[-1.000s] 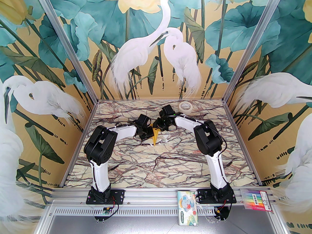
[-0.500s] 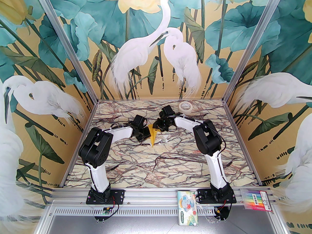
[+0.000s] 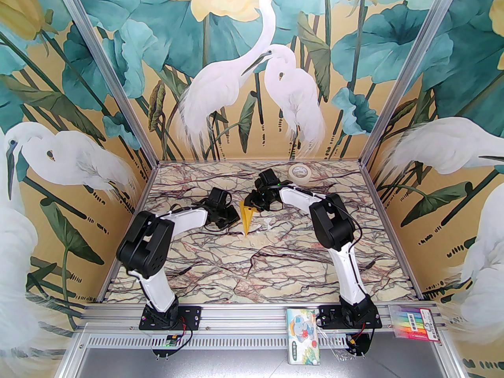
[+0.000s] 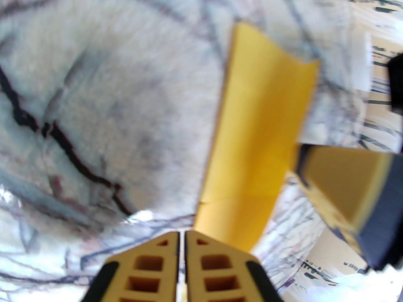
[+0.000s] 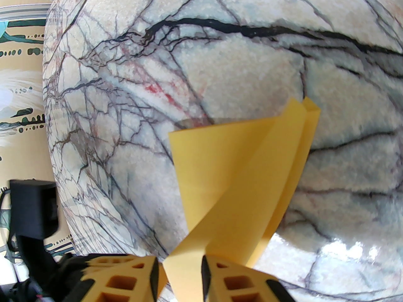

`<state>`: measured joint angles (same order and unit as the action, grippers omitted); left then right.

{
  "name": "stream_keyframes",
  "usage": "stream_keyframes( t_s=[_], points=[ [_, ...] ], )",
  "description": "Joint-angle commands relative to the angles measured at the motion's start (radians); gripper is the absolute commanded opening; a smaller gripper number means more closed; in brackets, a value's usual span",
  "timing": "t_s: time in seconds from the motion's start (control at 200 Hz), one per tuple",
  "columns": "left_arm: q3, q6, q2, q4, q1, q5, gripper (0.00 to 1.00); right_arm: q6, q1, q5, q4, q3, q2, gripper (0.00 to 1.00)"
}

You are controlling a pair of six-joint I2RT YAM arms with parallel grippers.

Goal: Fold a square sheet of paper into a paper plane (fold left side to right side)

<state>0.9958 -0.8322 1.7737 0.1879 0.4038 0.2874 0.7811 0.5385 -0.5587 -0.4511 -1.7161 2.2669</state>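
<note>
The square sheet of paper is folded into a narrow yellow paper plane (image 3: 247, 219) on the marble table, its point toward the near side. My right gripper (image 3: 252, 205) is at its far end. In the right wrist view the right gripper (image 5: 179, 271) is shut on the paper plane (image 5: 239, 168), whose layers splay outward. My left gripper (image 3: 235, 215) sits just left of the plane. In the left wrist view the left gripper (image 4: 181, 236) has its jaws almost together with nothing between them. The plane (image 4: 258, 131) lies just right of them, apart. A right finger (image 4: 343, 181) touches its edge.
A cream tape roll (image 3: 299, 171) lies at the back of the table behind the right arm. Small white marks (image 3: 264, 224) sit just right of the plane's tip. A tissue pack (image 3: 303, 335) and a marker set (image 3: 413, 323) rest on the front rail.
My left arm has drawn back to the left, off the plane, and more of the yellow paper shows. The right gripper keeps its hold and has shifted slightly left.
</note>
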Motion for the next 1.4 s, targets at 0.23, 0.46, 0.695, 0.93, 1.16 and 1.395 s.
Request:
stream_keyframes(
  t_s=[0.23, 0.46, 0.695, 0.93, 1.16, 1.395],
  points=[
    [-0.065, -0.089, 0.014, -0.271, -0.014, 0.126, 0.21, -0.028, 0.017, -0.005, -0.035, -0.043, 0.029, 0.3],
    [-0.057, -0.098, 0.049, -0.3, -0.022, 0.145, 0.2, -0.024, 0.017, -0.004, -0.03, -0.042, 0.028, 0.3],
    [-0.048, -0.105, 0.078, -0.32, -0.023, 0.152, 0.21, -0.023, 0.018, -0.002, -0.029, -0.038, 0.027, 0.29],
    [-0.035, -0.12, 0.098, -0.349, -0.023, 0.161, 0.21, -0.02, 0.018, -0.001, -0.026, -0.036, 0.025, 0.29],
    [-0.029, -0.123, 0.11, -0.356, -0.022, 0.158, 0.19, -0.02, 0.017, -0.001, -0.023, -0.036, 0.026, 0.29],
    [-0.015, -0.125, 0.115, -0.354, -0.026, 0.149, 0.11, -0.021, 0.017, -0.002, -0.024, -0.035, 0.025, 0.29]
  ],
)
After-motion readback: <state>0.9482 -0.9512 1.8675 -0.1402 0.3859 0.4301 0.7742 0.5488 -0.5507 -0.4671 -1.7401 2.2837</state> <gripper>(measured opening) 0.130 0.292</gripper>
